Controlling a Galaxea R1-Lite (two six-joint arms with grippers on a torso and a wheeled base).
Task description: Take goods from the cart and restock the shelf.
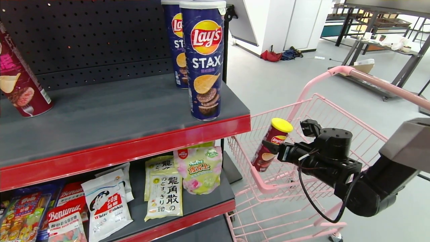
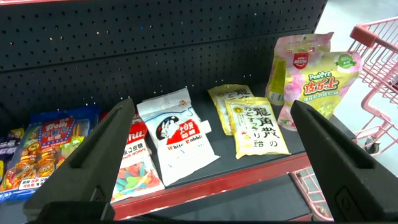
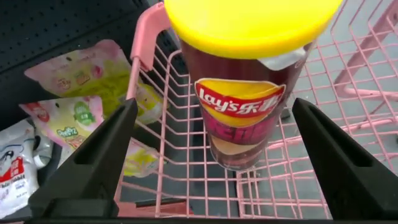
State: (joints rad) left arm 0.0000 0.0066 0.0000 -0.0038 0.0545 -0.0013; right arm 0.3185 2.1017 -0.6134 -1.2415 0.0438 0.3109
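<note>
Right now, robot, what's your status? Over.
Right tool open around red chip can, tilted, in pink cart. Left tool open, empty, before lower shelf. Blue cans stand at top shelf's cart-side end.

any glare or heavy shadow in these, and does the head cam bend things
Head view: wide-lens bend, dark red can at left leans outward; the lower shelf lies in shade of the upper shelf. Left wrist view: packets evenly lit, no glare. Right wrist view: the yellow lid of the chip can brightly lit, no hard shadow.

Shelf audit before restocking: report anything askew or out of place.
The yellow-lidded chip can sits tilted at the right claw in the pink cart; lower-shelf bags lie overlapping at angles. No spill or damage shows.
</note>
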